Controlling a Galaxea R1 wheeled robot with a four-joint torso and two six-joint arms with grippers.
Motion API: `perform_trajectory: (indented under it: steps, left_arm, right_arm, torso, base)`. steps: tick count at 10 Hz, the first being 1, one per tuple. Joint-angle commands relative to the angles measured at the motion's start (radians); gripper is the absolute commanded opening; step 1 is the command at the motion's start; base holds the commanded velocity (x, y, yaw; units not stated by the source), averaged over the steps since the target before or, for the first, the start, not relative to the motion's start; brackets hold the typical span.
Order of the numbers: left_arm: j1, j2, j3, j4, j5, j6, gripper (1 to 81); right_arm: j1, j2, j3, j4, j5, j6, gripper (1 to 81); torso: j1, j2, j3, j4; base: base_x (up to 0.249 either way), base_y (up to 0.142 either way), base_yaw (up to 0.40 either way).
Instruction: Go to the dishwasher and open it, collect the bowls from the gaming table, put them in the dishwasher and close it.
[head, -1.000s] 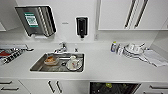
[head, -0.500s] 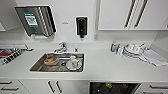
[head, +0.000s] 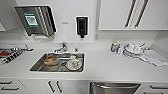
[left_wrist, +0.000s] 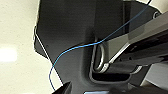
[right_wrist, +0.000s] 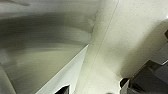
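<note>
The dishwasher (head: 113, 88) sits under the white counter, low in the head view and right of centre. Its brushed steel front and horizontal bar handle show, and the door looks shut. In the right wrist view a broad brushed steel surface (right_wrist: 37, 45) stands close beside a pale floor (right_wrist: 120, 37); it looks like that same front. The left wrist view holds the robot's dark plate (left_wrist: 65, 37) and a thin blue cable (left_wrist: 75, 48). The bowls and the gaming table are out of view.
A steel sink (head: 37, 65) holds a tan dish (head: 51, 60) and a white cup on a plate (head: 73, 63). White dishes (head: 132, 50) and a towel (head: 153, 57) lie at the right. A dispenser (head: 81, 25) and a towel holder (head: 37, 21) hang on the wall.
</note>
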Motion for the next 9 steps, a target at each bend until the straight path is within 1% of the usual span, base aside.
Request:
perform_trajectory:
  steps: [1, 2, 3, 4, 6, 7, 8, 9]
  left_arm:
    - [-0.027, -0.009, -0.016, 0.007, 0.066, 0.013, 81.1]
    - [-0.037, -0.012, -0.030, 0.011, 0.066, 0.016, 81.1]
    - [-0.047, -0.012, -0.050, 0.011, 0.066, 0.024, 81.1]
    - [-0.053, -0.013, -0.072, 0.009, 0.066, 0.036, 81.1]
    - [-0.076, -0.015, -0.109, 0.008, 0.066, 0.047, 81.1]
    - [-0.081, -0.016, -0.126, 0.006, 0.066, 0.047, 81.1]
    - [-0.081, -0.017, -0.130, 0.006, 0.064, 0.047, 81.1]
    - [-0.081, -0.018, -0.128, 0.011, 0.061, 0.049, 81.1]
  right_arm:
    - [-0.041, 0.093, -0.156, -0.149, -0.122, -0.423, 81.1]
    - [-0.104, 0.137, -0.234, -0.157, -0.132, -0.539, 81.1]
    - [-0.159, 0.180, -0.309, -0.156, -0.136, -0.692, 81.1]
    - [-0.206, 0.210, -0.367, -0.150, -0.135, -0.819, 81.1]
    - [-0.269, 0.219, -0.400, -0.145, -0.141, -0.965, 81.1]
    - [-0.310, 0.220, -0.402, -0.142, -0.136, -1.018, 81.1]
    - [-0.342, 0.219, -0.402, -0.111, -0.135, -1.066, 81.1]
    - [-0.376, 0.215, -0.402, -0.033, -0.138, -1.146, 81.1]
  torso:
    - [0.000, 0.000, 0.000, 0.000]
    - [0.000, 0.000, 0.000, 0.000]
    - [0.000, 0.000, 0.000, 0.000]
    - [0.000, 0.000, 0.000, 0.000]
    - [0.000, 0.000, 0.000, 0.000]
    - [0.000, 0.000, 0.000, 0.000]
    - [0.000, 0.000, 0.000, 0.000]
    - [0.000, 0.000, 0.000, 0.000]
  base:
    - [0.000, 0.000, 0.000]
    - [0.000, 0.000, 0.000]
    - [0.000, 0.000, 0.000]
    - [0.000, 0.000, 0.000]
    - [0.000, 0.000, 0.000]
    - [0.000, 0.000, 0.000]
    - [0.000, 0.000, 0.000]
    - [0.000, 0.000, 0.000]
